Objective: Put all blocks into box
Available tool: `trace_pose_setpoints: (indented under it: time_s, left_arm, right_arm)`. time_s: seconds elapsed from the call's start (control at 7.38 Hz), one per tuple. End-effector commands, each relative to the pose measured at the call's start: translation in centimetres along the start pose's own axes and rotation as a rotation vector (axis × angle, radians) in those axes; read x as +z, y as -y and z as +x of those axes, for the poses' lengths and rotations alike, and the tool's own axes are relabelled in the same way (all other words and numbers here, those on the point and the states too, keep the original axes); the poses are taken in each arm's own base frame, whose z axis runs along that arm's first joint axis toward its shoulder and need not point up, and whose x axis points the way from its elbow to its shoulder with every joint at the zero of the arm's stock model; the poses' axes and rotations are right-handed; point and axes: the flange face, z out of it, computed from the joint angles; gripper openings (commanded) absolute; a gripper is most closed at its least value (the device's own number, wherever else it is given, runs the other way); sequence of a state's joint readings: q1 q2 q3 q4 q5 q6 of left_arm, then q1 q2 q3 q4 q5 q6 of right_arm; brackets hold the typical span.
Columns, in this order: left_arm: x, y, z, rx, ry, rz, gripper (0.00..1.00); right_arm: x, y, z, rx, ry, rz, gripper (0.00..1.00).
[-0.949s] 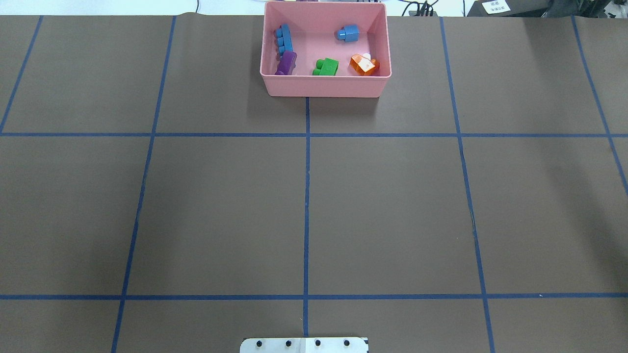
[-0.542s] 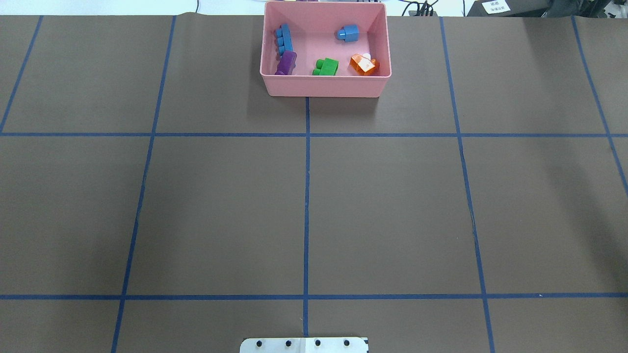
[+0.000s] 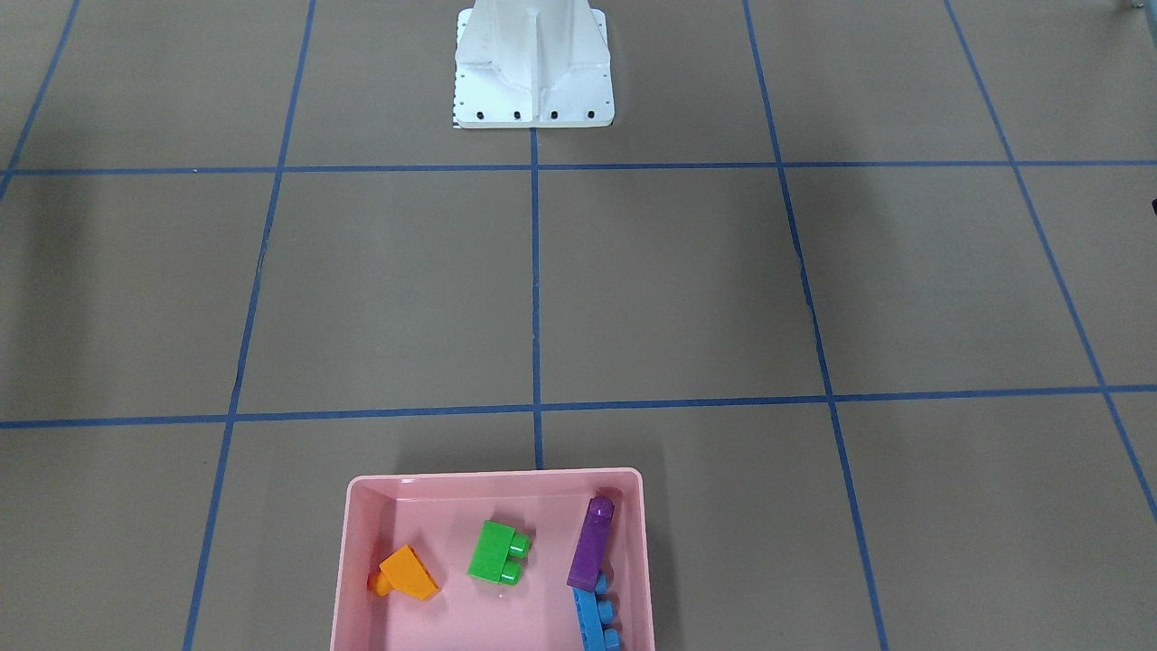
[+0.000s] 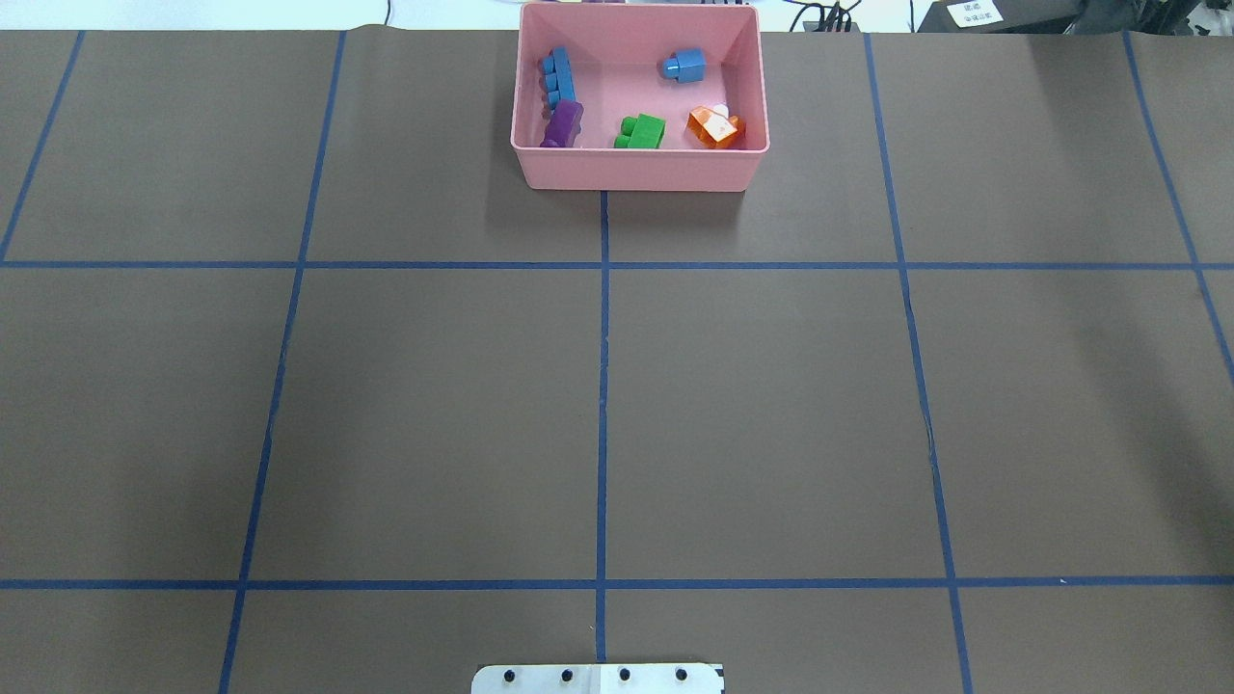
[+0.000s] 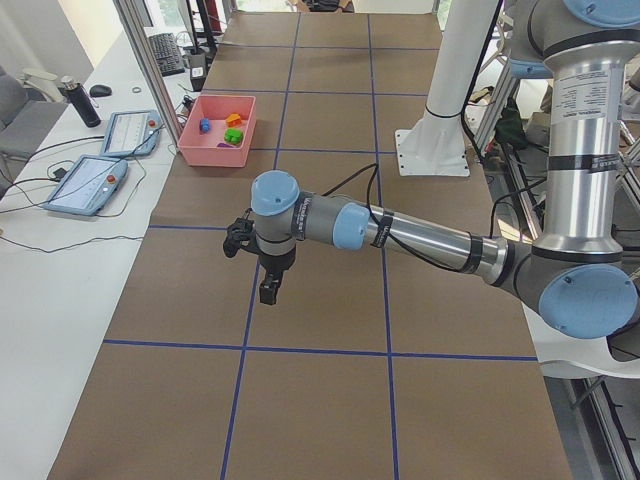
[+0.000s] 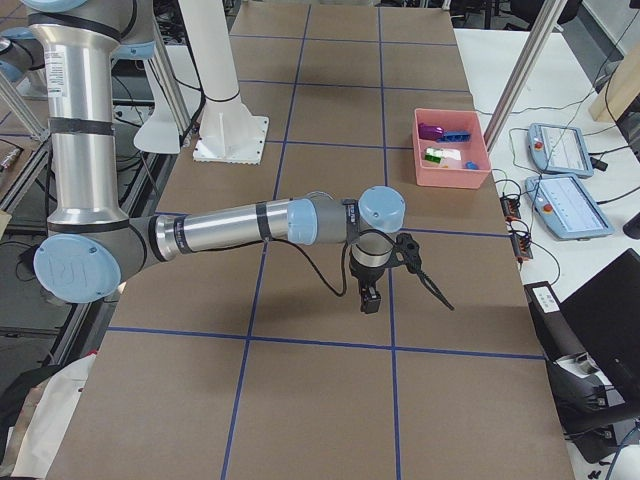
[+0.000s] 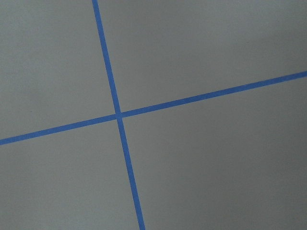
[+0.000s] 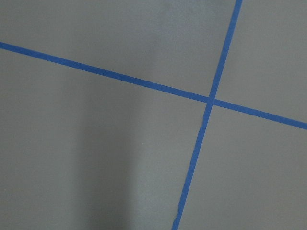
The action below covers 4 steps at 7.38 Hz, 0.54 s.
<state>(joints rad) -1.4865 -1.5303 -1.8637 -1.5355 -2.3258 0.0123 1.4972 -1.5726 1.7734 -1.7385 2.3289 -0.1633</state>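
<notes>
The pink box stands at the table's far edge; it also shows in the front-facing view. Inside it lie the long blue block, the purple block, the green block, the orange block and the tiny blue block. My left gripper shows only in the exterior left view, above bare table well short of the box. My right gripper shows only in the exterior right view, likewise apart from the box. I cannot tell whether either is open or shut.
The white metal base sits at the near edge. Blue tape lines grid the brown table. Teach pendants lie on the side desk beyond the box. Both wrist views show only table and tape.
</notes>
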Motion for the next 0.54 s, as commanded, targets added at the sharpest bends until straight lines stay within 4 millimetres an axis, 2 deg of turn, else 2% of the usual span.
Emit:
trace_pose_setpoints:
  time_s: [0.0, 0.14, 0.41]
  left_arm:
    - [0.1, 0.0, -0.1, -0.003, 0.0, -0.003, 1.0]
    - [0.7, 0.1, -0.6, -0.012, 0.0, -0.013, 1.0]
    - [3.1, 0.2, -2.8, -0.045, -0.008, -0.053, 1.0]
  right_arm:
    - [1.0, -0.2, 0.8, 0.016, 0.003, -0.02, 1.0]
    - [0.9, 0.0, 0.7, 0.012, 0.001, -0.016, 1.0]
    - [1.0, 0.1, 0.8, 0.012, -0.002, -0.02, 1.0]
